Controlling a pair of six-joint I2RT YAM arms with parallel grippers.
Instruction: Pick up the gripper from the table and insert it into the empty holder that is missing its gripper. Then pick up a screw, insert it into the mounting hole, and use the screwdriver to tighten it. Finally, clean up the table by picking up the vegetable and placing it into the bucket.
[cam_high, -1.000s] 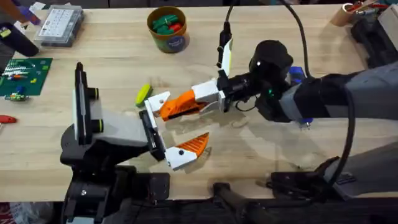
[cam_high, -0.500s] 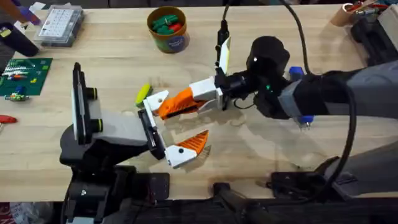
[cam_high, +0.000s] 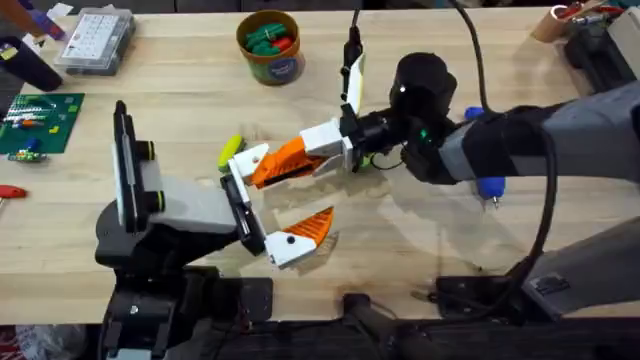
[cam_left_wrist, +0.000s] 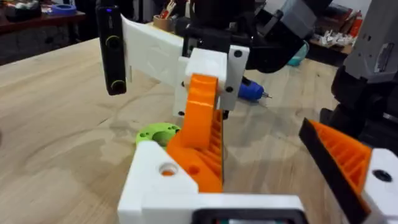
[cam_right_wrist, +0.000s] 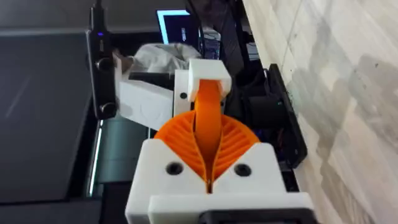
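Clear parts box (cam_high: 95, 38) beside green circuit board (cam_high: 38, 122).

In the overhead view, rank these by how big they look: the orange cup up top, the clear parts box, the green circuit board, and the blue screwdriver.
Largest to smallest, as they look in the overhead view:
1. Clear parts box and green circuit board: too alike to rank; the frame edge crops the board.
2. Orange cup.
3. Blue screwdriver, partly hidden by the right arm.
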